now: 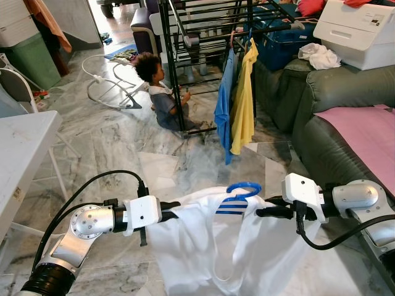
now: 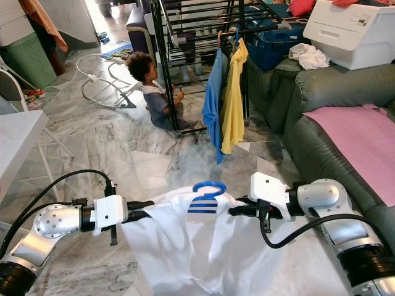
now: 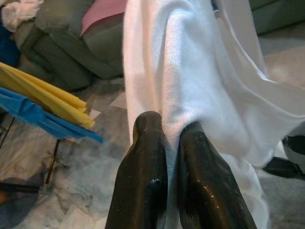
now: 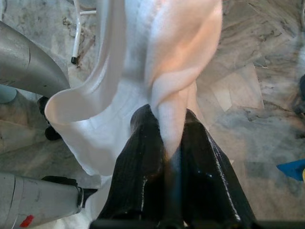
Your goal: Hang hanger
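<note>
Marble floor (image 1: 123, 148) stretches ahead to a black drying rack (image 1: 203, 37), where a blue shirt (image 1: 225, 105) and a yellow shirt (image 1: 244, 98) hang and a child sits beside its legs. Nearer, a white shirt (image 1: 216, 246) on a blue hanger (image 1: 242, 189) spans crosswise between the arms: left gripper (image 3: 164, 138) is clamped on one shoulder, right gripper (image 4: 167, 124) pinches the other. Rack lies well ahead of both, roughly equally far. Hanger's body is partly hidden inside the cloth; its hook and the bars in the neck opening show
</note>
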`<state>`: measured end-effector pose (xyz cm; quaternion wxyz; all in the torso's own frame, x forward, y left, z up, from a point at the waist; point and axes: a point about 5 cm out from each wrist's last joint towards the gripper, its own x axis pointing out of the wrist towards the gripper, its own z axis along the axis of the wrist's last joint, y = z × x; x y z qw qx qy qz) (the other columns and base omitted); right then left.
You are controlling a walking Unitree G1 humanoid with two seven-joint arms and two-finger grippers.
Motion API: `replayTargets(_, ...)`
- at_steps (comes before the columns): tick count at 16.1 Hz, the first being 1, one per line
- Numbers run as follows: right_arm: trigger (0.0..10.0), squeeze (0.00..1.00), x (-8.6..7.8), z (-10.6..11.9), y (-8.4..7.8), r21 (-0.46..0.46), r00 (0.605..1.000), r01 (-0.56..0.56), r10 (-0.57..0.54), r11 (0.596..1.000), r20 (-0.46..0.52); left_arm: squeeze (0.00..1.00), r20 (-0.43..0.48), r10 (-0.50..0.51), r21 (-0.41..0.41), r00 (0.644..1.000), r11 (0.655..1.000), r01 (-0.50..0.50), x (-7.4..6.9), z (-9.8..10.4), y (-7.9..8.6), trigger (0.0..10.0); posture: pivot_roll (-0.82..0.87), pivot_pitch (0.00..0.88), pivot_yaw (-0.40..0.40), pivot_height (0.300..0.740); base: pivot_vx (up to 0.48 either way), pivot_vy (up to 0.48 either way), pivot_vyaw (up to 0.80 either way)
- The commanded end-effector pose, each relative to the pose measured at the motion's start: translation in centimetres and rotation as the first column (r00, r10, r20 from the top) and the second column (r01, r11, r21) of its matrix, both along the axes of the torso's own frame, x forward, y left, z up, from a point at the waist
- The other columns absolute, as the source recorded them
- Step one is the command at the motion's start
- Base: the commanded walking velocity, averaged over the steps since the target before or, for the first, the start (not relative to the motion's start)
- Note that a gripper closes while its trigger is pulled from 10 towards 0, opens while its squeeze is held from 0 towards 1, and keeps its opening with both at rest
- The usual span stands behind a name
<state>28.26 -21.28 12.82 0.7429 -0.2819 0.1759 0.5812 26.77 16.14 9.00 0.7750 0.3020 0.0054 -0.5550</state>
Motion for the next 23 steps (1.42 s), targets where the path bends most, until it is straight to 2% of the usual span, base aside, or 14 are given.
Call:
replayTargets(1, 0.0, 0.0, 0.1, -0.1, -0.1, 0.001, 1.0, 0.009, -0.009, 1.0, -0.005, 0.0, 0.044, 0.013, -0.021, 0.999, 1.0, -0.012, 0.2, 0.6, 0.2, 0.0, -0.12, 0.0, 0.066, 0.74, 0.0, 0.0, 0.0)
replayTargets(2, 0.0, 0.0, 0.2, -0.1, -0.1, 0.002, 1.0, 0.011, -0.011, 1.0, -0.003, 0.0, 0.045, 0.018, -0.024, 0.999, 1.0, -0.017, 0.2, 0.6, 0.2, 0.0, -0.12, 0.0, 0.066, 0.74, 0.0, 0.0, 0.0)
replayTargets(3, 0.0, 0.0, 0.3, 0.0, 0.0, 0.006, 1.0, 0.02, -0.02, 1.0, 0.007, 0.0, 0.049, 0.035, -0.024, 0.998, 0.999, -0.034, 0.3, 0.5, 0.2, 3.1, -0.12, 0.0, 0.064, 0.74, 0.0, 0.0, 0.0)
replayTargets(4, 0.0, 0.0, 0.5, 0.0, 0.0, 0.01, 1.0, 0.026, -0.026, 1.0, 0.015, 0.0, 0.026, 0.044, -0.019, 0.999, 0.999, -0.043, 0.3, 0.3, 0.3, 10.0, -0.12, 0.0, 0.064, 0.74, 0.0, 0.0, 0.0)
replayTargets(6, 0.0, 0.0, 0.7, -0.2, -0.1, -0.005, 0.998, 0.049, -0.048, 0.999, 0.047, 0.0, -0.029, 0.055, -0.046, 0.998, 0.997, -0.056, 0.0, -0.1, 0.2, 10.0, -0.12, 0.0, 0.064, 0.74, 0.0, 0.0, 0.0)
replayTargets(7, 0.0, 0.0, 0.9, -0.4, -0.2, -0.012, 0.996, 0.064, -0.064, 0.998, 0.062, 0.31, -0.033, 0.062, -0.054, 0.998, 0.997, -0.064, -0.1, -0.2, 0.2, 10.0, -0.12, 0.0, 0.064, 0.74, 0.0, 0.0, 0.0)
replayTargets(8, 0.0, 0.0, 1.2, -0.6, -0.3, -0.022, 0.991, 0.107, -0.105, 0.994, 0.087, 1.0, -0.036, 0.105, -0.089, 0.994, 0.99, -0.107, 0.1, -0.1, 0.1, 10.0, -0.12, 0.0, 0.058, 0.74, 0.0, 0.0, 0.0)
replayTargets(10, 0.0, 0.0, 1.6, -1.2, -0.2, -0.026, 0.978, 0.18, -0.176, 0.983, 0.111, 1.0, -0.083, 0.208, -0.209, 0.975, 0.953, -0.221, 0.3, 0.1, -0.5, 10.0, -0.11, 0.006, 0.051, 0.74, 0.0, 0.0, 0.0)
replayTargets(16, 0.0, 0.0, 2.3, -1.8, -0.2, -0.008, 0.945, 0.289, -0.284, 0.957, 0.159, 1.0, -0.169, 0.369, -0.316, 0.914, 0.858, -0.405, 0.3, -0.2, -0.3, 10.0, -0.11, 0.004, 0.052, 0.74, 0.0, 0.0, 0.0)
replayTargets(18, 0.0, 0.0, 3.0, -2.3, -0.5, 0.055, 0.872, 0.459, -0.462, 0.887, 0.161, 1.0, -0.207, 0.544, -0.396, 0.813, 0.714, -0.578, 0.7, -0.2, -0.5, 10.0, -0.12, 0.004, 0.056, 0.74, 0.0, 0.0, 0.0)
replayTargets(19, 0.0, 0.0, 3.1, -2.4, -0.5, 0.072, 0.852, 0.494, -0.499, 0.866, 0.157, 1.0, -0.224, 0.565, -0.412, 0.794, 0.684, -0.602, 0.6, -0.3, -0.5, 10.0, -0.12, 0.004, 0.056, 0.74, 0.0, 0.0, 0.0)
replayTargets(20, 0.0, 0.0, 3.4, -2.6, -0.5, 0.115, 0.796, 0.575, -0.586, 0.81, 0.151, 1.0, -0.262, 0.617, -0.442, 0.742, 0.607, -0.66, 0.5, -0.6, -0.6, 10.0, -0.12, 0.0, 0.054, 0.74, 0.0, 0.0, 0.0)
replayTargets(22, 0.0, 0.0, 3.6, -2.8, -0.4, 0.169, 0.728, 0.654, -0.675, 0.737, 0.122, 1.0, -0.296, 0.675, -0.461, 0.675, 0.518, -0.72, 0.3, -0.9, -0.5, 10.0, -0.12, 0.0, 0.054, 0.74, 0.0, 0.0, 0.0)
replayTargets(23, 0.0, 0.0, 3.8, -3.0, -0.3, 0.2, 0.673, 0.707, -0.732, 0.678, 0.102, 1.0, -0.338, 0.715, -0.466, 0.612, 0.437, -0.769, 0.3, -1.2, -0.3, 10.0, -0.12, 0.0, 0.053, 0.74, 0.0, 0.0, 0.0)
